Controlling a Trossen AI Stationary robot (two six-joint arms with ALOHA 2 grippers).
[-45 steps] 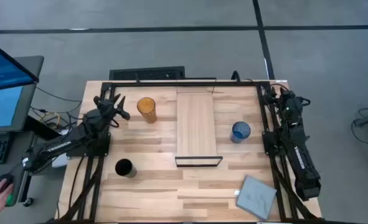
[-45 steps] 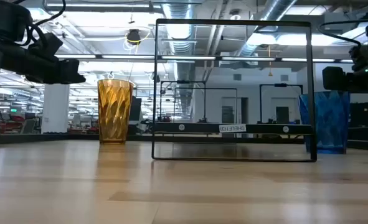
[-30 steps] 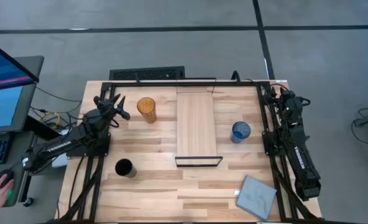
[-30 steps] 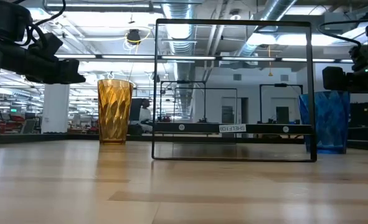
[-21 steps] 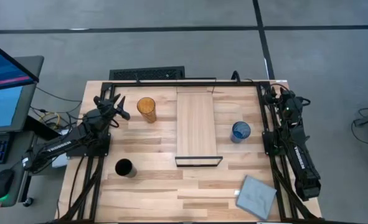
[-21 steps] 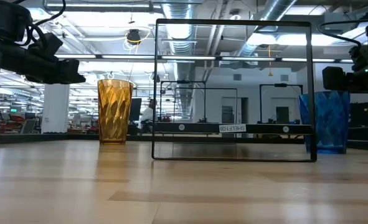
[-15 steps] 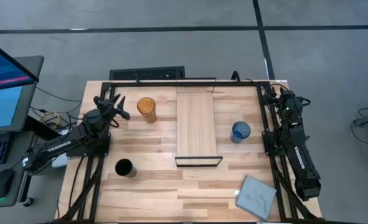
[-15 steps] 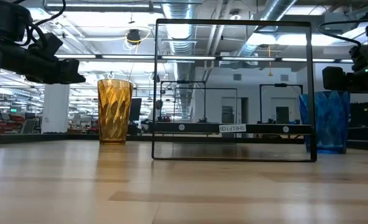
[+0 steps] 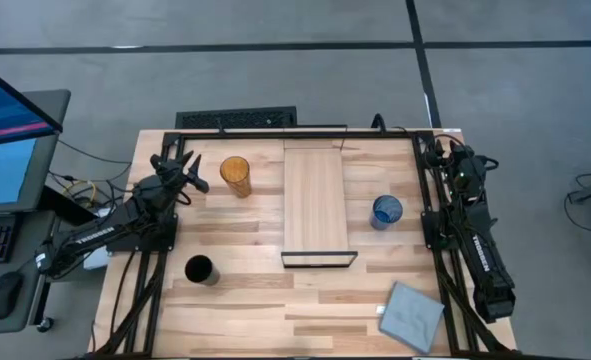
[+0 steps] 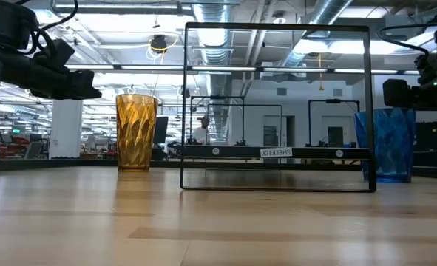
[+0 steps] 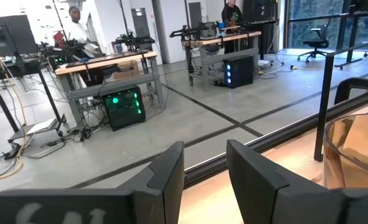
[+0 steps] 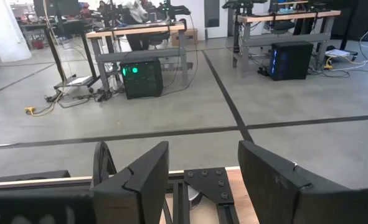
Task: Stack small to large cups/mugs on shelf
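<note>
The left gripper (image 9: 180, 170) hangs near the far left corner of the table with its fingers spread, a clear gap showing between them in its own wrist view, and nothing held. Just beside it stands the amber tumbler (image 9: 236, 176), upright, mouth up, whose rim edges into the left wrist view (image 11: 357, 155) off to one side of the fingers rather than between them. The right gripper (image 9: 462, 170) waits at the far right edge over the black frame rail, also parted and empty; its wrist view looks out across the room floor, not at any cup.

Moving inward, the blue cup (image 9: 386, 211) sits upright on the right half of the table, near the shelf (image 9: 315, 205) but apart from it. The black cup (image 9: 199, 269) stands on the near left, well away from both grippers. The shelf lies down the middle, its long axis running from the far edge toward the near edge, with the thin black frame (image 10: 277, 107) at the near end. Nothing rests on the plank. A grey square pad (image 9: 412, 316) lies at the near right corner.

I'd say the job hasn't properly begun: no cup is grasped or placed. The next move likely calls for one arm to swing over a cup and close on its wall; the left arm is closest to the tumbler but would need to turn toward it first.
</note>
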